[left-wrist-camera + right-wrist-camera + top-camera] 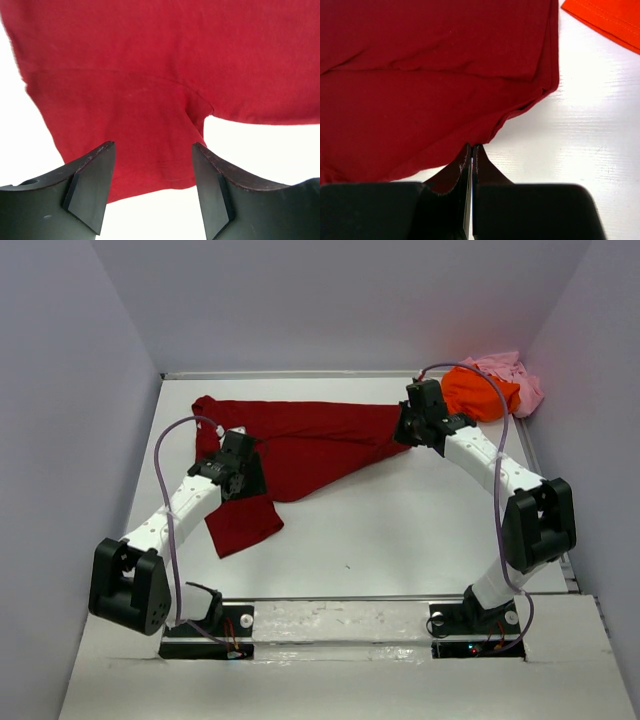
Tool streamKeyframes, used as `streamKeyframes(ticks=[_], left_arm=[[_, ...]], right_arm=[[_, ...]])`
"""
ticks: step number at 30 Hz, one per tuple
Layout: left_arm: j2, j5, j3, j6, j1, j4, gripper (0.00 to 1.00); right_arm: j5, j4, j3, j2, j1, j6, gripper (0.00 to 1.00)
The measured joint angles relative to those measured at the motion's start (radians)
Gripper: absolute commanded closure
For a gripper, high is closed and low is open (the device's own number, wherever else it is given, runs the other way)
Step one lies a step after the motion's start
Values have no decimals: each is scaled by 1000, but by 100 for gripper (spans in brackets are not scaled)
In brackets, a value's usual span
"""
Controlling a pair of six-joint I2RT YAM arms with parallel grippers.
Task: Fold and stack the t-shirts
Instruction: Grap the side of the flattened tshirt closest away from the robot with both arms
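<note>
Nearest you, the white table (400,540) is bare in front of the arm bases. A little further in, on your left side, the left gripper (248,472) hangs over the lower left part of the dark red t-shirt (310,445). Its fingers (90,185) stand wide apart with nothing between them. In the left wrist view, a sleeve and its armpit seam lie flat just below.

From there the dark red t-shirt runs across the table toward the far right, narrowing as it goes. At that narrow end sits the right gripper (408,428), its jaws pressed together. In the right wrist view the tips meet right at the shirt's bunched edge, so it appears to be pinching that edge, though little cloth shows between them.

Beyond it, in the far right corner, the bright orange t-shirt (480,392) lies crumpled. The pale pink t-shirt (518,375) is heaped behind it and touching it.
</note>
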Motion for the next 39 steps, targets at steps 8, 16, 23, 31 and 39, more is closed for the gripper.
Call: streamKeyframes(ticks=[8, 16, 23, 31, 39], left_arm=[[33, 55, 6, 0, -37, -11, 30], [26, 33, 17, -1, -71, -25, 30], [20, -55, 48, 14, -70, -24, 30], [6, -170, 110, 40, -69, 3, 30], [12, -166, 108, 41, -2, 28, 29]], right_arm=[[0, -20, 3, 5, 0, -12, 100], [0, -18, -32, 0, 0, -24, 100], [12, -19, -78, -3, 0, -26, 100], [39, -18, -10, 64, 0, -31, 100], [41, -11, -112, 56, 0, -29, 100]])
